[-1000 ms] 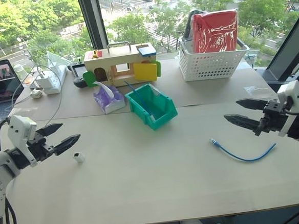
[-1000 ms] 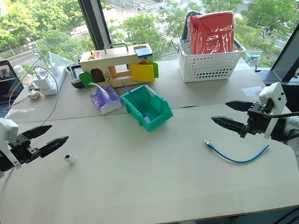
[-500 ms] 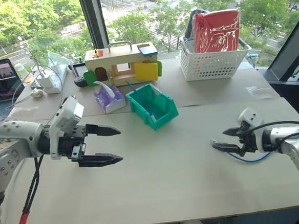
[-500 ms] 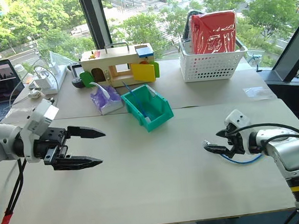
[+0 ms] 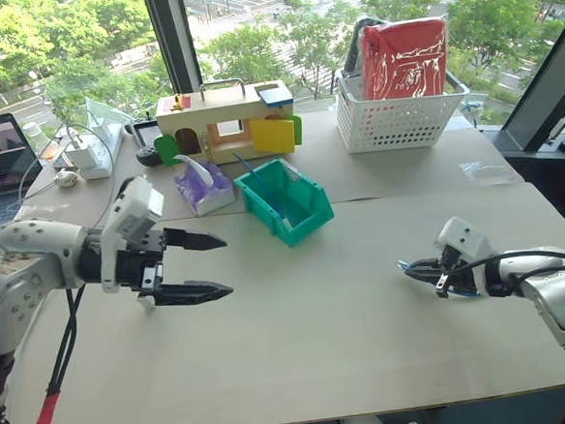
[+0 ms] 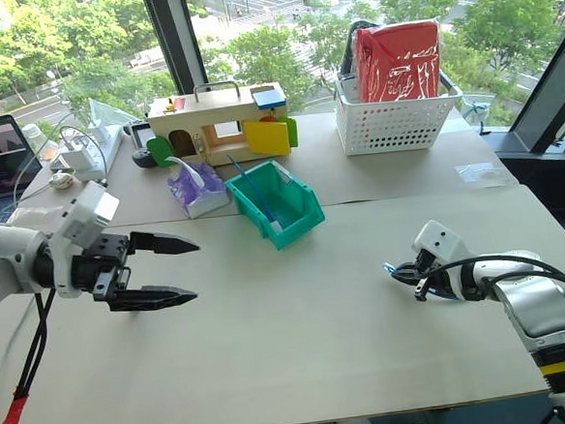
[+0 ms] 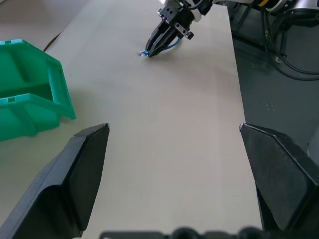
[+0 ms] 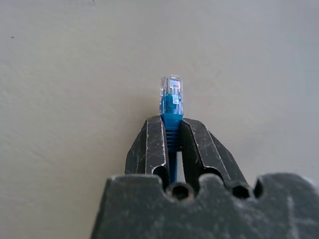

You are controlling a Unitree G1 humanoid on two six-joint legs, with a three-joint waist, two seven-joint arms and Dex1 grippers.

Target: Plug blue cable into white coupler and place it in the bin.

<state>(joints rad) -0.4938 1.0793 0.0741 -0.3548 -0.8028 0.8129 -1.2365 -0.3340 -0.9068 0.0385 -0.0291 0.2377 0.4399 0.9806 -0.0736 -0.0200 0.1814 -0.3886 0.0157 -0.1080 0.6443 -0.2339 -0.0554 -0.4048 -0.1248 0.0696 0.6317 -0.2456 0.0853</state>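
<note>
- Right gripper (image 8: 172, 130) clamped on blue cable (image 8: 171, 102) just behind its clear plug, lower right of head view.
- Left gripper (image 5: 214, 266) spread wide, empty, centre-left.
- Step: cable pickup. Next: lift, bring plug to the coupler.
- Bin (image 5: 287, 204) upper centre.

Most of the blue cable (image 6: 455, 295) is hidden behind the right gripper (image 6: 400, 276) and its arm.
</note>
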